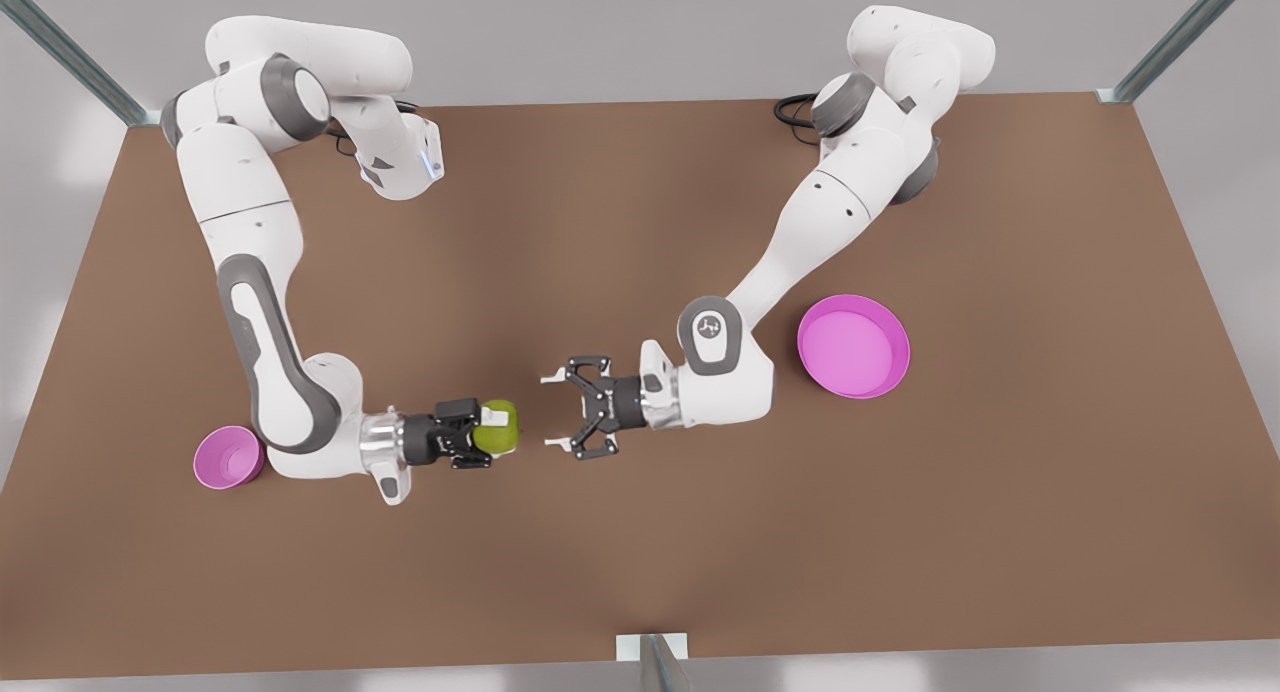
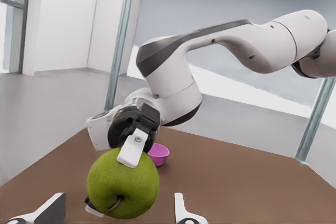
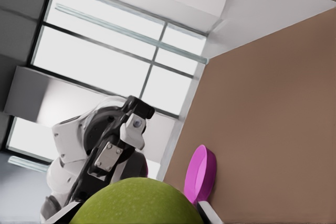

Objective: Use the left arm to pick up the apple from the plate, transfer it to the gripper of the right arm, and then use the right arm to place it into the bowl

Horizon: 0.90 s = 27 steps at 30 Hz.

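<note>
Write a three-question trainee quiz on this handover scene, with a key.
1. Fill in: the left end effector, apart from the round yellowish-green apple, is ____.
2. What grips the apple? A) the left end effector B) the right end effector C) nothing
3. True or false: the small deep pink bowl stands nearer the right end effector than the wide shallow magenta plate does.
Key: 1 open; 2 B; 3 true.

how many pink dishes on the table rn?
2. The small deep bowl sits at the front view's left, beside the elbow of the arm holding the apple. The wide shallow plate sits at the front view's right. None looks hidden.
</note>
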Available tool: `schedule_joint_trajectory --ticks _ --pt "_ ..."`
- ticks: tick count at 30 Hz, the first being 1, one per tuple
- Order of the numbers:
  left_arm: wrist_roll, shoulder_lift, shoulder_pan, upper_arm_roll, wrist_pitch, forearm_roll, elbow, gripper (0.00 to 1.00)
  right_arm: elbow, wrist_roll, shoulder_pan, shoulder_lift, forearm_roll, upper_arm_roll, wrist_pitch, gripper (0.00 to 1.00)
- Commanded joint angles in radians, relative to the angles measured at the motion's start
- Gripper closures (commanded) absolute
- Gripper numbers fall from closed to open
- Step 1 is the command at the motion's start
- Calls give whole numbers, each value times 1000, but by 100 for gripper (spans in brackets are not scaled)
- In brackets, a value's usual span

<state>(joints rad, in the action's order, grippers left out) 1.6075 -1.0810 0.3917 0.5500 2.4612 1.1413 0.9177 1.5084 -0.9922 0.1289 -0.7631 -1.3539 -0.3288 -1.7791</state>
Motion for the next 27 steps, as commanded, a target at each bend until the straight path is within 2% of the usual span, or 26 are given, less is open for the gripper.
schedule_joint_trajectory --ticks 1,3,5,6,7,9,10,11,12,14,16,17,21,25,27 --pt "15 3 -1 1 48 0 0 0 -1 6 6 1 53 -1 27 39" --pt "-38 23 -20 -9 45 -6 3 0 -1 9 46 5 153 -1 41 39" --pt "-447 93 -103 -27 -60 -349 18 0 -1 9 113 7 337 -1 67 39" --pt "-684 134 -149 -25 -186 -613 18 0 -1 9 143 7 421 -1 87 39" --pt "-791 167 -197 -27 -332 -748 18 0 -1 9 163 7 489 -1 96 39" --pt "-1173 300 -290 -28 -761 -1140 18 0 -7 9 207 8 633 -1 113 39" --pt "-1411 366 -317 -32 -987 -1403 18 0 -8 9 225 13 706 -1 113 39" --pt "-1466 406 -335 -28 -1165 -1537 18 0 -10 12 235 21 751 -1 115 39" --pt "-1473 447 -407 -27 -1246 -1529 20 0 -11 13 256 27 815 1 125 39" --pt "-1608 521 -445 -32 -1272 -1493 33 0 -28 12 284 33 929 5 127 39" --pt "-1609 855 -269 -493 -1006 -1157 433 0 -59 12 288 31 1033 13 127 39" --pt "-1615 925 -264 -516 -918 -1160 538 0 -79 12 308 30 1075 13 125 39" --pt "-1764 871 -266 -533 -926 -1166 492 0 -99 -2 367 24 1105 11 125 39" --pt "-1931 736 -303 -533 -917 -1149 336 0 -108 -14 399 18 1145 16 109 39" --pt "-1924 725 -323 -535 -917 -1118 319 0 -112 -52 402 5 1179 30 49 39"
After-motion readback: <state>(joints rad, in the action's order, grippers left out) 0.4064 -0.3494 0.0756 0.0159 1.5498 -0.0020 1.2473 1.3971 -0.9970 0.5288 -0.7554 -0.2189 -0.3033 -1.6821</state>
